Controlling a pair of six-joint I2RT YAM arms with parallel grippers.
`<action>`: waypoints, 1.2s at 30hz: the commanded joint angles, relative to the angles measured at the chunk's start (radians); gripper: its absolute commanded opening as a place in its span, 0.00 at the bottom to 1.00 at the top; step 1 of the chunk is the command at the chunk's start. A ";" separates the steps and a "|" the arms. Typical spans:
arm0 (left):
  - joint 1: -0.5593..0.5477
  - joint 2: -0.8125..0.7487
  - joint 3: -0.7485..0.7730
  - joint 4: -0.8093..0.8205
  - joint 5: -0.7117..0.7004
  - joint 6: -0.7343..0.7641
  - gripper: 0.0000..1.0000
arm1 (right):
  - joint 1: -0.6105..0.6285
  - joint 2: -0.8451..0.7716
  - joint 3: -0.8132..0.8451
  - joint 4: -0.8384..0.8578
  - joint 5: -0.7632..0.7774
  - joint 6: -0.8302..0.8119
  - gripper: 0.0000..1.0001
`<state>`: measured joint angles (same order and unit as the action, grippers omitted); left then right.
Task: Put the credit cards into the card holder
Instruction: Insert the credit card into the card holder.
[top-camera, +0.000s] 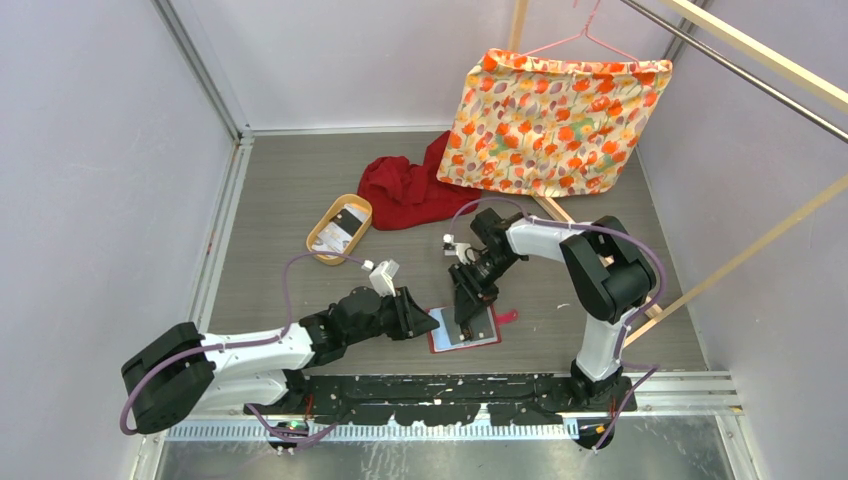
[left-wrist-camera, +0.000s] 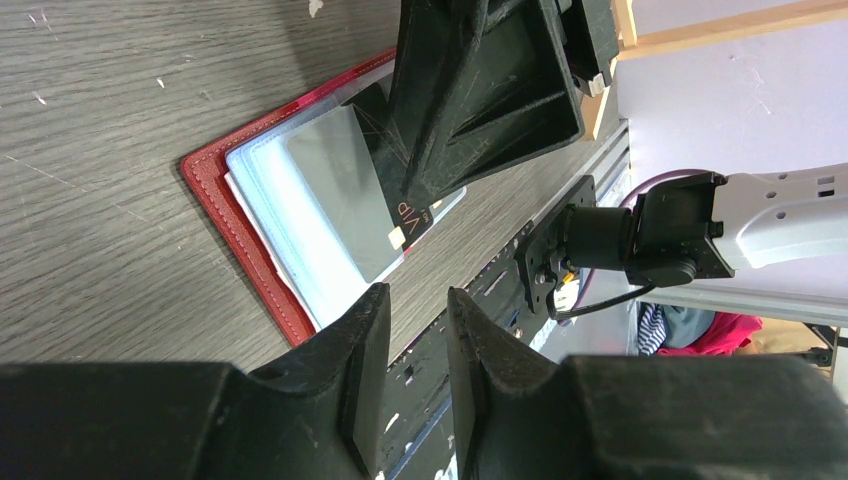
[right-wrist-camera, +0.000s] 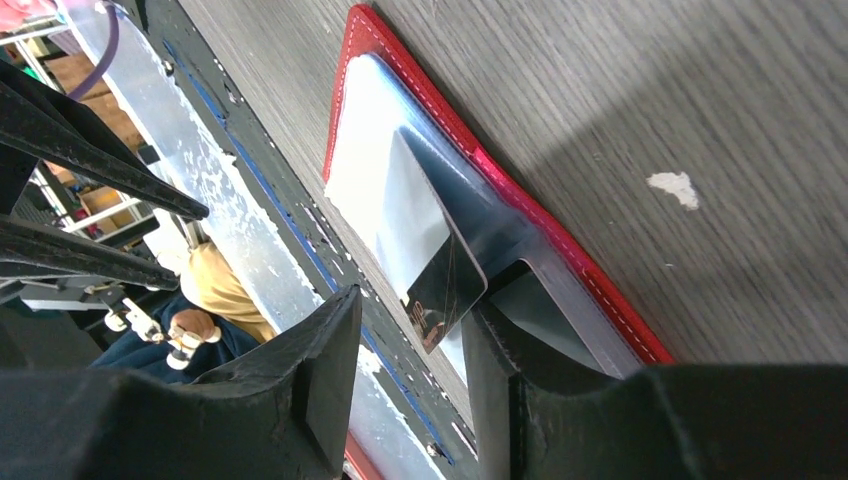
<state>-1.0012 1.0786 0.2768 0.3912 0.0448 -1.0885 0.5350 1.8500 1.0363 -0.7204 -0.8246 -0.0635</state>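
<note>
Black plastic fingers (right-wrist-camera: 320, 370) of my right gripper (right-wrist-camera: 412, 305) stand parted, tips down over the open card holder (right-wrist-camera: 450, 135); the corner of a dark card (right-wrist-camera: 447, 285) pokes up into the gap between them; neither pad pinches it, though its edge lies close by one finger, so I call that hand released. The card's other end is slid under the clear pocket (right-wrist-camera: 385, 190) of the holder, partly in and partly out, slanted across the pale window; from my left wrist the same card (left-wrist-camera: 415, 215) shows pale "VIP" lettering on its free end, right under my right hand.

My left gripper (left-wrist-camera: 418, 300) is also unclenched; a narrow gap shows between its fingers (left-wrist-camera: 350, 350) with nothing in it; it hovers low just beside the holder's red stitched rim (left-wrist-camera: 215, 190), and I cannot tell whether it touches.

From above, the holder (top-camera: 480, 338) lies spread flat on the grey wood-grain table (top-camera: 280, 200), near the front edge, between my two arms; its red snap tab (top-camera: 507, 317) sticks out on my right side.

Well apart, on my far left, a tan oval tray (top-camera: 322, 250) holds more credit cards (top-camera: 345, 222), one dark and one whitish; beyond it a red cloth (top-camera: 405, 190) lies crumpled; behind that a floral fabric (top-camera: 555, 120) hangs from a pink hanger (top-camera: 590, 40).
</note>
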 joint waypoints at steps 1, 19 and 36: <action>0.003 0.002 -0.004 0.017 -0.015 0.022 0.29 | 0.001 -0.050 0.031 -0.050 0.049 -0.045 0.48; 0.003 0.008 -0.004 0.018 -0.019 0.020 0.29 | 0.095 -0.006 0.091 -0.115 0.073 -0.059 0.50; 0.003 -0.011 -0.011 0.010 -0.026 0.014 0.29 | 0.153 0.036 0.158 -0.246 0.112 -0.171 0.54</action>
<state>-1.0012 1.0824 0.2718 0.3878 0.0372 -1.0885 0.6476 1.8683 1.1553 -0.9283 -0.7151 -0.2077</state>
